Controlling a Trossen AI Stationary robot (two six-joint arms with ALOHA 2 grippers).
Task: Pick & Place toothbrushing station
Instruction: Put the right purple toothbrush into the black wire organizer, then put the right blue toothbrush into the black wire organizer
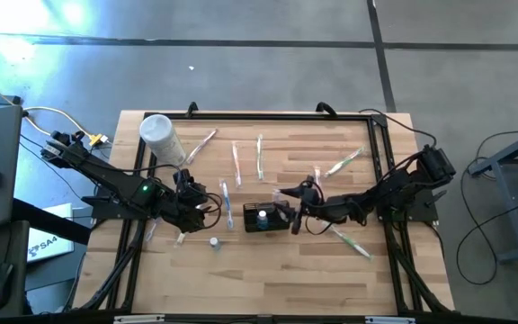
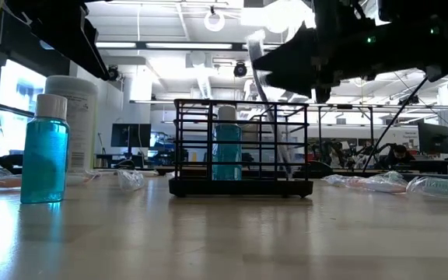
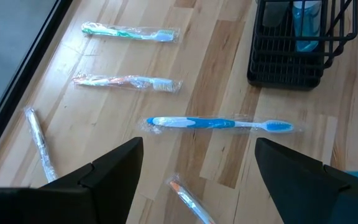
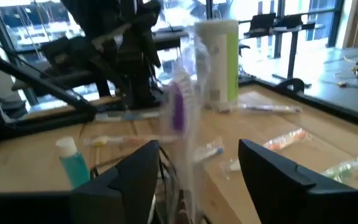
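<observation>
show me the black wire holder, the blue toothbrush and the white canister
black wire holder [image 2: 240,187], low view, base.
blue toothbrush [image 3: 219,124], left wrist view, handle.
white canister [image 1: 161,137], high view, side.

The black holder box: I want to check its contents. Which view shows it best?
The low view: the black holder box fills mid-frame, a blue bottle inside. The high view shows it small, the left wrist view only part, the right wrist view barely any.

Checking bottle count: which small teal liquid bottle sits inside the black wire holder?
The teal bottle with white cap behind the black wire holder's bars; the other teal bottle stands free on the table.
</observation>
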